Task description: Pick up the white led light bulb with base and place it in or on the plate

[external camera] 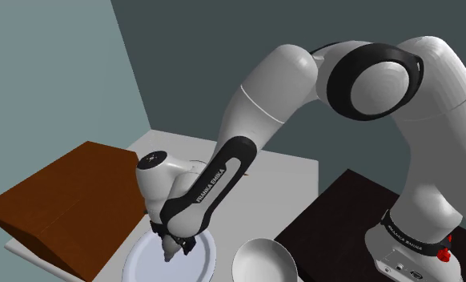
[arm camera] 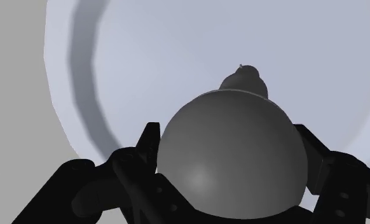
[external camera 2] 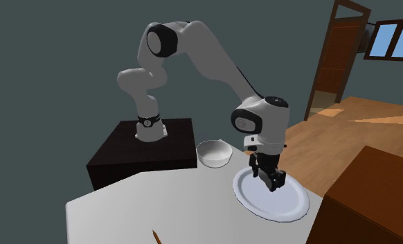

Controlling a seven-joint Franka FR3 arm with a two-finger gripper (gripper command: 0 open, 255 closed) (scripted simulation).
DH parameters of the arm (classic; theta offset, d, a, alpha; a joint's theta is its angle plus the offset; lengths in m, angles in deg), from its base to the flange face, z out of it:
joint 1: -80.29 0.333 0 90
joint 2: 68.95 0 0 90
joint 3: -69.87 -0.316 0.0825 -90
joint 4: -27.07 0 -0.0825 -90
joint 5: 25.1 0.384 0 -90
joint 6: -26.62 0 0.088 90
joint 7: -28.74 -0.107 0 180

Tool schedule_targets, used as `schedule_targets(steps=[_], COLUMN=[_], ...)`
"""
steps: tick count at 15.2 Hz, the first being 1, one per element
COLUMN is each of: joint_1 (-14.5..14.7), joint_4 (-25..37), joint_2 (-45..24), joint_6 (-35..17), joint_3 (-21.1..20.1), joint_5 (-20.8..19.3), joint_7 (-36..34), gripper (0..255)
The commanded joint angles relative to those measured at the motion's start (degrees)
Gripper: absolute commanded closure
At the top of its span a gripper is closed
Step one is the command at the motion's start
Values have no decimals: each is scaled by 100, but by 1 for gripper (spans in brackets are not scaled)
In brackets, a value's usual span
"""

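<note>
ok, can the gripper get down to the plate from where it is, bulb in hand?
Probably yes. The gripper, shut on the light bulb, hangs directly above the plate with nothing between them. The bowl sits clear to the side.

A home interior is indicated: in the second exterior view's upper right, a wooden door (external camera 2: pixel 340 52) and a window (external camera 2: pixel 399 40) are shown above a wood floor (external camera 2: pixel 363 128).

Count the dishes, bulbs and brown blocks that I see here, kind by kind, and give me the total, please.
plate: 1
bowl: 1
light bulb: 1, clasped in the gripper above the plate
brown block: 1
Total: 4
</note>
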Motion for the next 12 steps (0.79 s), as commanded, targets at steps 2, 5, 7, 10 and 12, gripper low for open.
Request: schedule_targets(steps=[2,5,7,10,12], joint_1=[2,-36,-94,-115,-115], joint_4=[-1,-98,-159,-175,-174], joint_2=[-19,139,436,549,549], joint_6=[19,79,316,413,413], joint_3=[-2,-26,-77,-95,-95], joint_5=[1,25,77,100,100], joint_7=[2,23,55,69,69], gripper=[0,0,0,0,0])
